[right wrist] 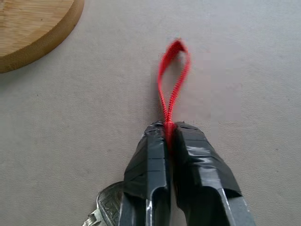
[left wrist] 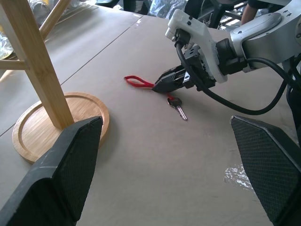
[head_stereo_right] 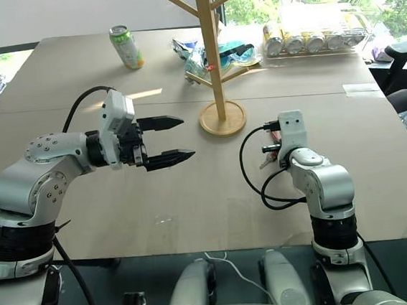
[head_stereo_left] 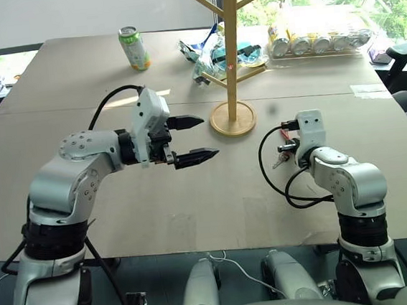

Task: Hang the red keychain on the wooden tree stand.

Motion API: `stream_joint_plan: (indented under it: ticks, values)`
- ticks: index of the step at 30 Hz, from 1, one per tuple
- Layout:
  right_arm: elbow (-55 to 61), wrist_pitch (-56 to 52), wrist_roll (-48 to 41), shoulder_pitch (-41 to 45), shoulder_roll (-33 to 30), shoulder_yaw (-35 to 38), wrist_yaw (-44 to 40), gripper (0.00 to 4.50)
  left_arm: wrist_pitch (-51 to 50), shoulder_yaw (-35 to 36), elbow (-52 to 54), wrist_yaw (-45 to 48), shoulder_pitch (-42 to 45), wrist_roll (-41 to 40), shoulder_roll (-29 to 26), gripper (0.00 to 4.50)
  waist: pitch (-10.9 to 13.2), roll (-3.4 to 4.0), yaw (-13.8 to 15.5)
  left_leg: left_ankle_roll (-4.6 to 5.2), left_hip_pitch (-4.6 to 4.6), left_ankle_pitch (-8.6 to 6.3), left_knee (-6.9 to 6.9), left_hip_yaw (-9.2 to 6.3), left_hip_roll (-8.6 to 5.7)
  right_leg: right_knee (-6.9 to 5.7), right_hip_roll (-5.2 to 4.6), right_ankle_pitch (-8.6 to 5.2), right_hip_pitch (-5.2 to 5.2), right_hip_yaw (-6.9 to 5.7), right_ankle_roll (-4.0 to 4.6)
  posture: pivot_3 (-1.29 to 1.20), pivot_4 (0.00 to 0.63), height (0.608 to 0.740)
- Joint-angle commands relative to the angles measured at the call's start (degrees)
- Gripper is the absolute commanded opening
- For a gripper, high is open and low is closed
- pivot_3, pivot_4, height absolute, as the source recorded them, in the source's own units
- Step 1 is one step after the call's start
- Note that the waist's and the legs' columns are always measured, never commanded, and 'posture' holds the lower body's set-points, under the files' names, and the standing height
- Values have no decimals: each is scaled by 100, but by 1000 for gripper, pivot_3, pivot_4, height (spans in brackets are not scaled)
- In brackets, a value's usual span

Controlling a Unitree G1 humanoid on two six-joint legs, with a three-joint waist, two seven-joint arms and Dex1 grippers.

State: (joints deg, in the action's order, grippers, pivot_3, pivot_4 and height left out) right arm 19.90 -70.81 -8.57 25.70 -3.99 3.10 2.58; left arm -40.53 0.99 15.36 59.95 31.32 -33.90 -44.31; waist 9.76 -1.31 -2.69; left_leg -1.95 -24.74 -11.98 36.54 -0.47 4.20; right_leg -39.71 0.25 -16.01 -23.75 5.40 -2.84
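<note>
- One keychain (right wrist: 172,70) lies flat on the table (head_stereo_left: 193,197) — red strap loop stretched out ahead, silver key (left wrist: 178,107) trailing behind the pinch point.
- Right gripper (right wrist: 170,136) is clenched on the strap, both fingers pressed together with the red band caught between them, tips down at the tabletop.
- Stand (head_stereo_left: 229,63) rises just beyond and to the left of that grip, pegs bare, its round base (left wrist: 28,136) near the loop but apart from it.
- Left gripper (head_stereo_left: 191,138) hovers above the table to the stand's left — fingers spread, nothing between them.
- Green can (head_stereo_left: 133,48) stands far back, well apart.
</note>
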Motion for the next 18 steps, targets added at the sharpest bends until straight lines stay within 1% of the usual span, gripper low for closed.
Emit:
stream_joint_plan:
  ticks: [1, 6, 9, 14, 16, 18]
  values:
    - [36, 81, -6, -34, -19, -77, -107, 55, 34, 103, 66, 18, 136, -88, -20, 4500, 0, 0, 0, 0, 0, 0, 0, 0, 0, 0, 0, 0, 0, 0, 0, 0, 150, 732]
    - [76, 139, -4, -60, -86, -76, -236, 55, 42, 123, 99, -11, 94, -85, -11, 4500, 0, 0, -4, 0, 1, 0, 0, 0, 0, 0, 1, 0, 0, 0, 0, 0, 150, 732]
    - [266, 467, -154, -135, -284, -145, -618, 55, 29, 180, 140, -54, 50, -107, -15, 4500, 0, 0, -1, 0, 0, 0, 0, 0, 0, 0, 1, 0, 0, 0, 0, 0, 150, 732]
    - [1013, 1481, -501, -725, -1106, -283, -1752, 55, -230, 623, 385, -244, -234, -460, -43, 4500, 6, 1, 14, 0, -2, 0, -1, 0, 0, 2, 0, -3, 0, 0, -4, 0, 150, 732]
    - [1208, 1941, -627, -958, -1311, -257, -2098, 55, -406, 850, 554, -393, -369, -704, -40, 4500, 6, -1, 15, 0, -4, -1, -3, 0, 0, 7, -1, -4, 0, 0, -6, 0, 150, 732]
    - [1367, 2731, -698, -1176, -1483, -171, -2464, 55, -738, 1237, 762, -738, -511, -1135, 40, 4500, 9, -3, 6, 0, -2, 0, -3, 0, 1, 8, 0, -4, 0, -1, -7, 0, 150, 732]
